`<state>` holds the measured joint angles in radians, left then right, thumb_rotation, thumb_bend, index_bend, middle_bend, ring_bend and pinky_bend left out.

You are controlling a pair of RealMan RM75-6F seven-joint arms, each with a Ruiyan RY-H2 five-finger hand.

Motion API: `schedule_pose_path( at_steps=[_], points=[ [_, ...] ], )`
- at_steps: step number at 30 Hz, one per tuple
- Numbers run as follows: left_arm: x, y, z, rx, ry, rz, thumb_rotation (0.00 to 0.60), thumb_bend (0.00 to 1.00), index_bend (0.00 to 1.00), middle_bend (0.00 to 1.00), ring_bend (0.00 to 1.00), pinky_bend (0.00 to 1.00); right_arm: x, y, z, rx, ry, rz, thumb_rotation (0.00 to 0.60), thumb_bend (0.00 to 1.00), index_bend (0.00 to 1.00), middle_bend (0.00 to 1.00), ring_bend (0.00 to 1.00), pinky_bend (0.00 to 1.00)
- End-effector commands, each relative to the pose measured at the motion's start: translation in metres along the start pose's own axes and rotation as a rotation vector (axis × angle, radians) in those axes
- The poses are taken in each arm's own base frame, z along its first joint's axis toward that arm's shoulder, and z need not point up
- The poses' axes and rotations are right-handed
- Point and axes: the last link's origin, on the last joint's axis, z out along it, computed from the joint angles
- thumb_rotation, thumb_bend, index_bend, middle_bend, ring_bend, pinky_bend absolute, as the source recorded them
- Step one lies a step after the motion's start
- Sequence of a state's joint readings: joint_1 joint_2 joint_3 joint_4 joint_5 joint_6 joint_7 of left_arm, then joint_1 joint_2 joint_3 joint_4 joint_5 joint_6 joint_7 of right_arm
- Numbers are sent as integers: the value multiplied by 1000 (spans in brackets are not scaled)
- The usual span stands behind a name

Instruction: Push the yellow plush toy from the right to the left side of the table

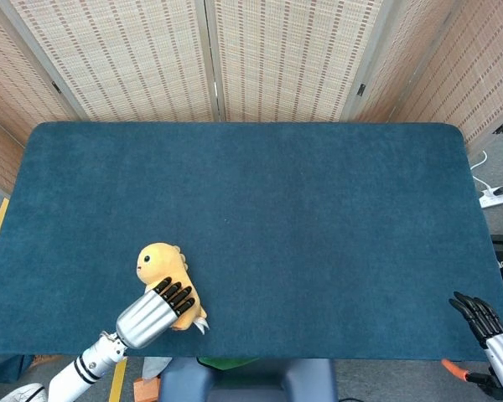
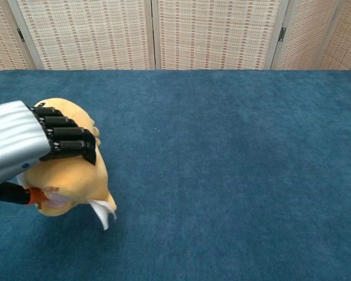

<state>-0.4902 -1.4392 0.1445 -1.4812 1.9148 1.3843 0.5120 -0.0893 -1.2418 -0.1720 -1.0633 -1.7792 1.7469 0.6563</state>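
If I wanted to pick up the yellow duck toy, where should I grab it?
Probably around the yellow plush toy's round body, coming down from above. It is held on its side above the table, head end away from the robot, so its soft middle faces up. The left hand already grips that part; the thin white tag would likely slip.

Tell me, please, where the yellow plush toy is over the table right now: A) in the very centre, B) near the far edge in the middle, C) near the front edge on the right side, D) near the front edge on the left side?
D: the head view shows the yellow plush toy close to the front edge of the table, well left of centre, with the left hand gripping it.
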Motion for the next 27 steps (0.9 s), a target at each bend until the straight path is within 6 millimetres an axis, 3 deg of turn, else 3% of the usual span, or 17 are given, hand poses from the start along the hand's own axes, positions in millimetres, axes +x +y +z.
schedule_pose_path(
  at_steps=[1, 7, 11, 13, 16, 18, 19, 22, 27],
  points=[
    [-27, -20, -26, 52, -81, -47, 600, 630, 737, 859, 739, 1000, -4, -9, 2, 10, -17, -15, 600, 108, 0, 0, 0, 0],
    [-53, -38, -30, 82, -94, -58, 600, 574, 661, 761, 687, 962, -11, -22, 9, 24, -40, -26, 600, 107, 0, 0, 0, 0],
    [-67, -48, -38, 68, -170, -53, 600, 529, 610, 718, 629, 728, -13, -26, 10, 14, -40, -28, 600, 109, 0, 0, 0, 0],
    [-72, -50, -47, 54, -246, -60, 600, 470, 513, 640, 570, 643, -13, -26, 10, 9, -32, -28, 600, 110, 0, 0, 0, 0],
    [-79, -56, -62, 73, -433, -50, 600, 418, 216, 356, 341, 418, -15, -27, 11, 11, -32, -25, 600, 116, 0, 0, 0, 0],
    [-74, -54, -64, 96, -510, -78, 600, 396, 52, 170, 182, 289, -17, -28, 11, 17, -41, -23, 600, 119, 0, 0, 0, 0],
    [-70, -54, -65, 107, -529, -96, 600, 387, 16, 113, 134, 253, -18, -28, 12, 20, -45, -22, 600, 120, 0, 0, 0, 0],
    [-55, -54, -66, 131, -527, -143, 600, 357, 0, 38, 76, 222, -19, -29, 12, 27, -51, -21, 600, 122, 0, 0, 0, 0],
    [-31, -52, -72, 158, -476, -218, 600, 319, 0, 3, 49, 220, -16, -31, 10, 43, -39, -18, 600, 123, 0, 0, 0, 0]
  ],
)
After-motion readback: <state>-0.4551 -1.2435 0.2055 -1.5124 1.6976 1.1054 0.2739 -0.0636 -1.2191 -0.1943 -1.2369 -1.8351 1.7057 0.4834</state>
